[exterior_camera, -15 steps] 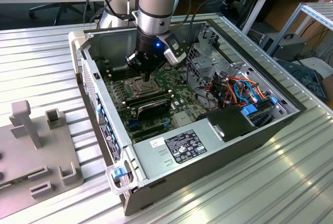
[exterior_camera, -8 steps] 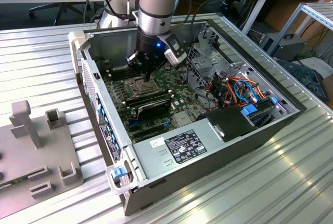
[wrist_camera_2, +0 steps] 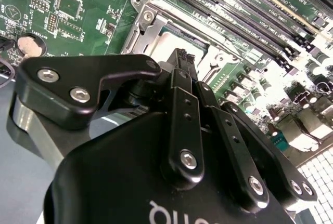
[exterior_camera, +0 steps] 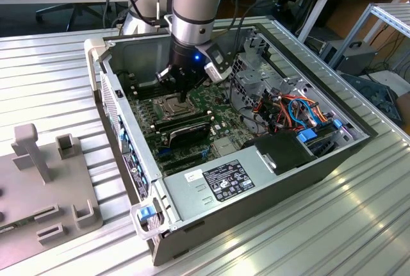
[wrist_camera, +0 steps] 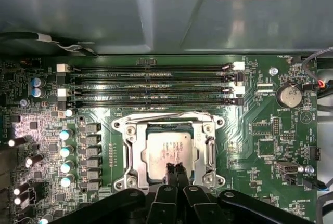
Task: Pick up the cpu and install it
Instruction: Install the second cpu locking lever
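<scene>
Exterior view: an open computer case (exterior_camera: 256, 180) lies on its side on the ribbed metal surface (exterior_camera: 51, 71), its circuit board (exterior_camera: 221, 129) facing up. The arm (exterior_camera: 198, 0) reaches down into the case near its far corner, and the end effector (exterior_camera: 181, 95) hangs just over the metal socket frame (exterior_camera: 168, 104). Black memory sticks (exterior_camera: 186, 125) lie beside that frame, toward the grey power supply box (exterior_camera: 218, 183). A grey holder block (exterior_camera: 45, 186) sits on the surface near the exterior view's left edge.

First wrist view: the cpu (wrist_camera: 169, 148) lies flat inside the socket frame (wrist_camera: 132, 151), silver top up. The end effector (wrist_camera: 174, 171) has its two fingertips pressed together, holding nothing, their tips over the chip's near edge; whether they touch it I cannot tell. Empty memory slots (wrist_camera: 151, 86) run beside the frame, between it and the case wall (wrist_camera: 104, 11).

Second wrist view: the end effector (wrist_camera_2: 183, 57) points at the socket frame (wrist_camera_2: 148, 24), with the cpu (wrist_camera_2: 174, 39) partly hidden behind the black fingers (wrist_camera_2: 179, 70).
</scene>
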### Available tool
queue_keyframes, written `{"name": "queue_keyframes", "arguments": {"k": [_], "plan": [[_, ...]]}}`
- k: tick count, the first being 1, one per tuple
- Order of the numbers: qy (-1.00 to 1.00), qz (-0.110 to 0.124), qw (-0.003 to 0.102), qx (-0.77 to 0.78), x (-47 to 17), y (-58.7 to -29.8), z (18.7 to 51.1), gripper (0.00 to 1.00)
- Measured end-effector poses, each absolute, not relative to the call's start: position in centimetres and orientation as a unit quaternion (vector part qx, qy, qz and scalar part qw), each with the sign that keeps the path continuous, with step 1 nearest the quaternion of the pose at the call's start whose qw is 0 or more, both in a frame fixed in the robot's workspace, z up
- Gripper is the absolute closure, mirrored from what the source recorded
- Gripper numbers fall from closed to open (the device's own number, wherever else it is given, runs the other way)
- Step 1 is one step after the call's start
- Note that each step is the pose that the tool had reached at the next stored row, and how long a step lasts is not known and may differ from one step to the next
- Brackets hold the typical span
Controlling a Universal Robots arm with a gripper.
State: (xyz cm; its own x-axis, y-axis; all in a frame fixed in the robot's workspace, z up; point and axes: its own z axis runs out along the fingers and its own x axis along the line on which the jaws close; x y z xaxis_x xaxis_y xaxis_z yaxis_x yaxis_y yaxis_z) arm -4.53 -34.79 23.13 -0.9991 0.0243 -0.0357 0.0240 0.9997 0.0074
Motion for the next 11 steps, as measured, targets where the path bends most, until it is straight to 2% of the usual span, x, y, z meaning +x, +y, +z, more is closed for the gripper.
{"name": "queue_keyframes", "arguments": {"k": [11], "plan": [[1.0,0.004,0.017,0.012,-4.45,-35.73,23.72,0.89]]}}
